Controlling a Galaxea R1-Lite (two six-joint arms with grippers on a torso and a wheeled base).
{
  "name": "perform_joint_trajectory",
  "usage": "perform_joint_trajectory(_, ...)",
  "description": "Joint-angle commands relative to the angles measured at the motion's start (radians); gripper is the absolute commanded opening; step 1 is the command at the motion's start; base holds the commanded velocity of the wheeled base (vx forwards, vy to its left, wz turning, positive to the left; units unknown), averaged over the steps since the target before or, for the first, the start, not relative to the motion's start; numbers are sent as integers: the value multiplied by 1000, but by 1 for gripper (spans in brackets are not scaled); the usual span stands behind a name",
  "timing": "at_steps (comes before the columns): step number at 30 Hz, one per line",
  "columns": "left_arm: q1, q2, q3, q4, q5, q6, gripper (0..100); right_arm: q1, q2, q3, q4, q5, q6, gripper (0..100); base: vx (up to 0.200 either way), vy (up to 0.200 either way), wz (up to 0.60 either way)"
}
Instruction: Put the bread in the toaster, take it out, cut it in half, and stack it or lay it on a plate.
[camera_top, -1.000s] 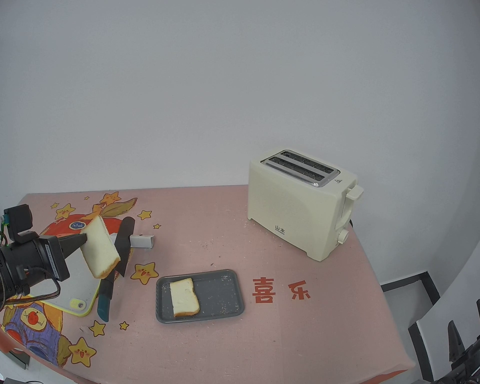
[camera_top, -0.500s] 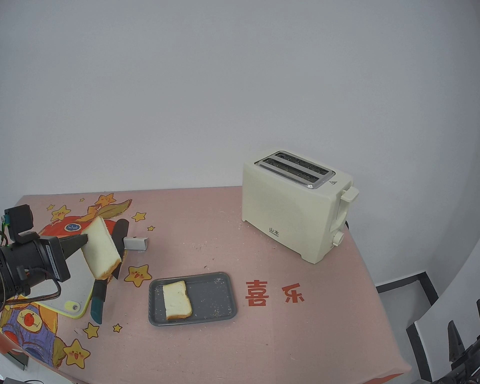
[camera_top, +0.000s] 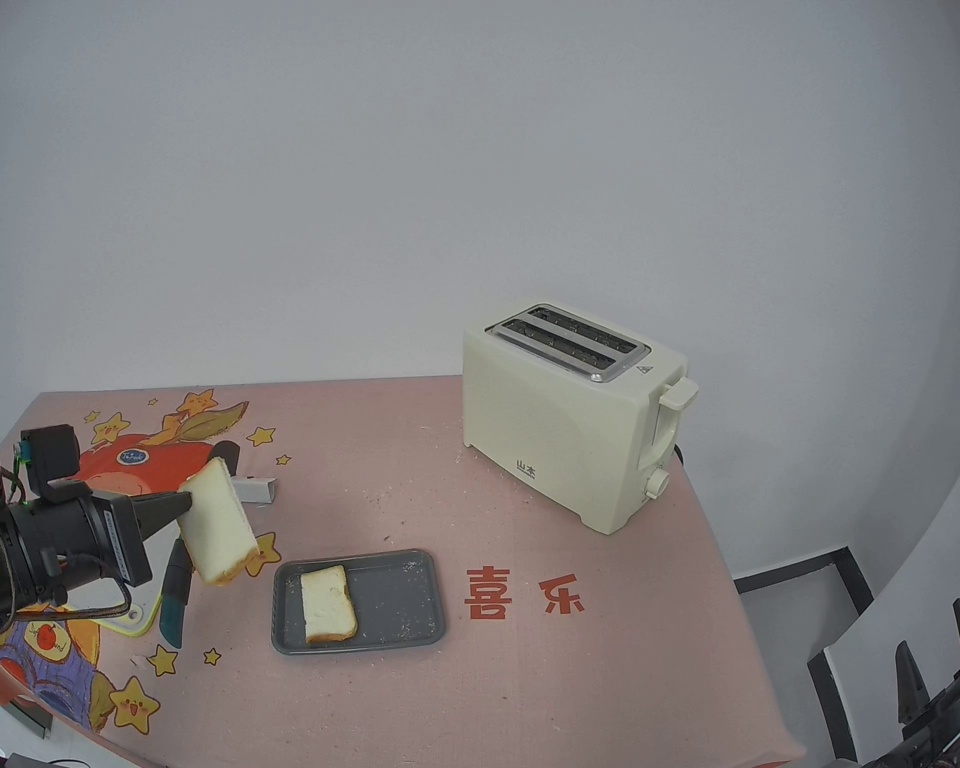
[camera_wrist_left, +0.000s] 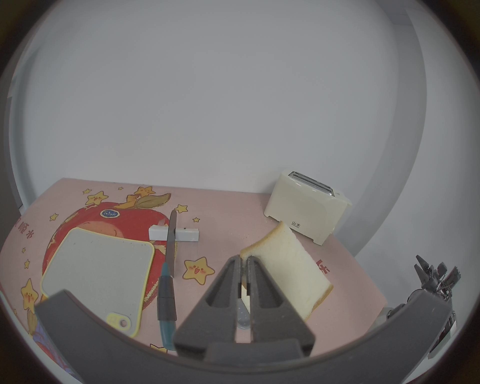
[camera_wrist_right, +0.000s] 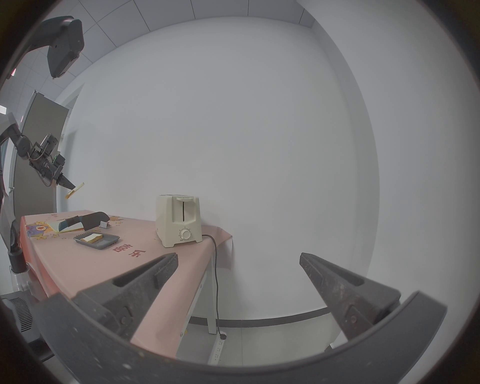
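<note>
The left gripper (camera_wrist_left: 242, 261) was clamped tight on one edge of a half slice of bread (camera_wrist_left: 287, 272), holding it in the air and tilted, with its broad face turned up and outward. The piece hung over the tablecloth, between the cutting board (camera_wrist_left: 100, 270) and the grey plate (camera_top: 415, 605), a little short of the plate's near rim.

Beside it lay the knife (camera_wrist_left: 167, 280), its blade propped on a small white block (camera_wrist_left: 180, 233). The other half (camera_top: 327, 604) was already lying flat at the left end of the plate. The toaster (camera_top: 570, 420) stood well apart at the back right, both slots empty.

By the look of it, the toasting and cutting were done. What remained was to carry this second half over and either lay it beside its partner or stack it on top.

The held piece looked pale, with a soft white crumb barely browned and a golden crust along its lower edge. Far off to the side, the right gripper (camera_wrist_right: 237, 257) hung with its jaws wide apart and nothing between them.
</note>
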Motion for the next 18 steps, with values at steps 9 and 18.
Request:
perform_joint_trajectory(9, -15, 354, -208, 167, -6, 145, 0, 0, -4, 16, 0, 0, -2, 100, 0, 0, 0)
perform_joint_trajectory(18, -12, 537, -254, 157, 0, 209, 0, -2, -4, 16, 0, 0, -2, 100, 0, 0, 0)
